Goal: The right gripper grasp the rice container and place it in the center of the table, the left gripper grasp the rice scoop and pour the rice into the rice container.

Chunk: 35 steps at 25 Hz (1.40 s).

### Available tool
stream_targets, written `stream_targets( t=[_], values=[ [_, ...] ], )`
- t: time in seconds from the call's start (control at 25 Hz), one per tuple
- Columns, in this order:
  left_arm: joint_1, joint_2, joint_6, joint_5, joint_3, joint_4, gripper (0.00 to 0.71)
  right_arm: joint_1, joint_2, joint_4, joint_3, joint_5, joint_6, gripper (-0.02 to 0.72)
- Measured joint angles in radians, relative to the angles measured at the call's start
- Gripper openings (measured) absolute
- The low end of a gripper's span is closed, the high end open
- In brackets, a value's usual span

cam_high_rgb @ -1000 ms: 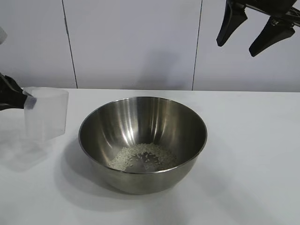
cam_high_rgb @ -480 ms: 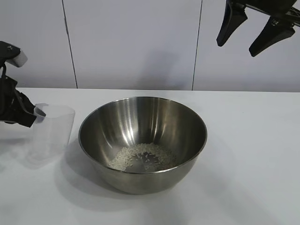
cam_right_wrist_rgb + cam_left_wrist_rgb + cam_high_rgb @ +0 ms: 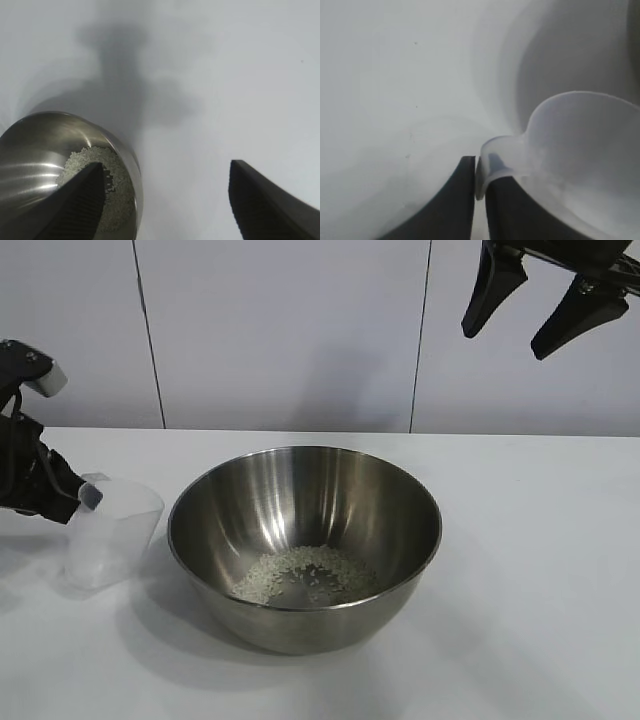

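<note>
Since the earlier frame the rice scoop has come down from mid-air to stand on the table at left, beside the one rice container holding the rice.

The left gripper is letting go of its handle; the right gripper, upper right, hangs apart.

Left wrist view: both fingers flank the handle of the scoop, seemingly light, thin and slippery.

Right wrist view: spread jaws above one stiff bowl.

The steel bowl fills the centre of the table, blocking any low path across the middle. The plastic cup stands just beside it at left, leaving a narrow gap. The lower right and the front edge lie bare.
</note>
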Motion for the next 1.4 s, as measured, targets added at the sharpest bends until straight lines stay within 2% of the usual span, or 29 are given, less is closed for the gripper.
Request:
stream_targets(
  t=[0.12, 0.24, 0.4, 0.56, 0.72, 0.88, 0.96, 1.04, 1.16, 1.4],
  values=[
    [0.000, 0.000, 0.000, -0.016, 0.000, 0.000, 0.354, 0.000, 0.000, 0.000, 0.000, 0.000, 0.000, 0.487],
    [0.000, 0.000, 0.000, -0.036, 0.000, 0.000, 0.393, 0.000, 0.000, 0.000, 0.000, -0.006, 0.000, 0.487],
    [0.000, 0.000, -0.019, -0.073, 0.000, 0.000, 0.404, 0.000, 0.000, 0.000, 0.000, -0.016, 0.000, 0.487],
    [0.000, -0.012, -0.140, -0.138, 0.000, 0.000, 0.405, 0.000, 0.000, 0.000, 0.000, -0.016, 0.000, 0.487],
    [0.001, -0.090, -0.381, -0.198, 0.000, -0.001, 0.405, 0.000, 0.000, 0.000, 0.000, -0.016, 0.000, 0.487],
    [0.002, -0.191, -0.693, -0.186, -0.005, -0.001, 0.400, 0.000, 0.000, 0.000, 0.000, -0.016, -0.002, 0.487],
    [0.006, -0.221, -0.875, -0.117, -0.006, 0.003, 0.393, 0.000, 0.000, 0.000, 0.000, -0.016, -0.005, 0.487],
    [0.021, -0.224, -1.075, 0.023, -0.026, 0.064, 0.391, 0.000, 0.000, 0.000, 0.000, -0.016, -0.010, 0.487],
    [0.045, -0.223, -1.275, 0.225, -0.084, 0.179, 0.391, 0.000, 0.000, 0.000, 0.000, -0.016, -0.015, 0.487],
    [0.053, -0.223, -1.312, 0.513, -0.261, 0.287, 0.391, 0.000, 0.000, 0.000, 0.000, -0.016, -0.018, 0.487]
  ],
)
